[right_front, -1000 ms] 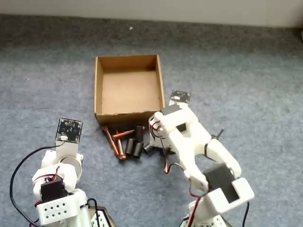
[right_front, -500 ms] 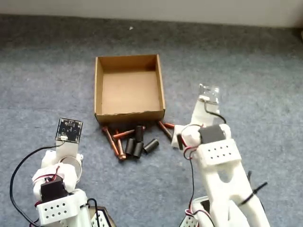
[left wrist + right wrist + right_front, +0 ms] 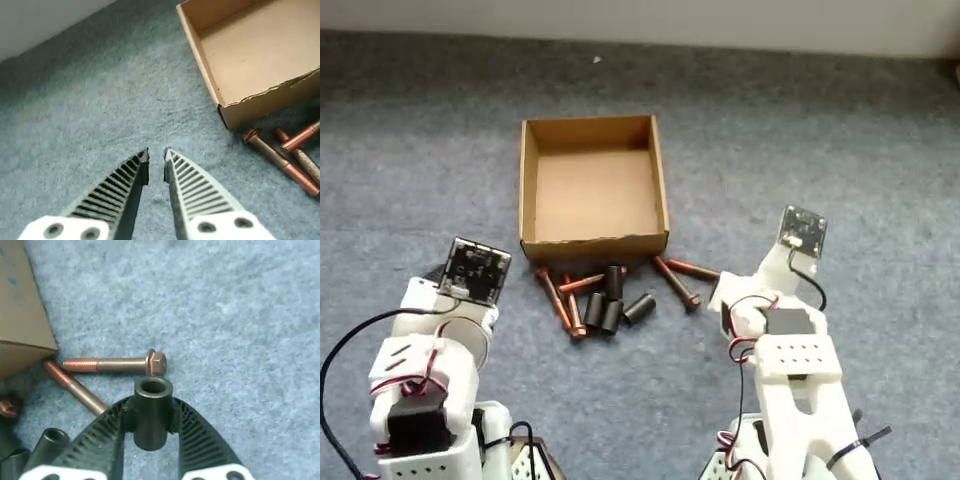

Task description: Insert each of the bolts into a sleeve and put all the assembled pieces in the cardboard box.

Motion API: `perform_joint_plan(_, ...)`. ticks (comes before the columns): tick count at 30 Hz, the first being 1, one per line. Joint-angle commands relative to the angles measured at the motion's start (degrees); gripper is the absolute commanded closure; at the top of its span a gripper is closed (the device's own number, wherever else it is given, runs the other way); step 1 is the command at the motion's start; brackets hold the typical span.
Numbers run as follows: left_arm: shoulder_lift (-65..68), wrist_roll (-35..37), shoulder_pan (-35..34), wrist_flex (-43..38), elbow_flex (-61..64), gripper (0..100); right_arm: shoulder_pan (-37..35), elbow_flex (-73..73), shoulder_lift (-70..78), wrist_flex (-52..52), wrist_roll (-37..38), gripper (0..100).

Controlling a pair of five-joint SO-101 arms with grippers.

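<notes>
The right tool [image 3: 151, 404] clenches a black sleeve [image 3: 151, 424] right of the copper bolts [image 3: 677, 283] and spare sleeves [image 3: 611, 302] strewn along the cardboard box's [image 3: 526, 180] near side, while the left tool [image 3: 156, 153] hangs barely parted and empty.

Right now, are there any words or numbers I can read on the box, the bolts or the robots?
None can be read.
Box: small blue marks on its outer wall, too blurred to read.
Camera boards: tiny specks, too small to read.
Bolts and sleeve: no marks.
</notes>
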Motion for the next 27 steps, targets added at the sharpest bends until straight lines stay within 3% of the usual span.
perform_joint_plan(1,4.70,-1.76,5.67,0.44,-3.56,91,1.36,-0.31,-1.54,-2.59,0.35,99.4)
perform_joint_plan(7,26.68,2.55,13.58,5.63,-11.74,90,1.36,-0.31,-1.27,-2.59,0.26,99.4)
perform_joint_plan(12,45.76,17.93,17.01,7.38,-19.12,85,1.36,-0.22,-1.19,-2.59,0.26,99.4)
perform_joint_plan(17,60.18,31.47,17.19,1.85,-22.64,85,1.19,-0.22,-1.19,-2.59,0.26,99.4)
perform_joint_plan(27,77.76,43.60,17.10,-12.84,-24.22,85,1.10,-0.22,-1.19,-2.59,0.26,99.4)
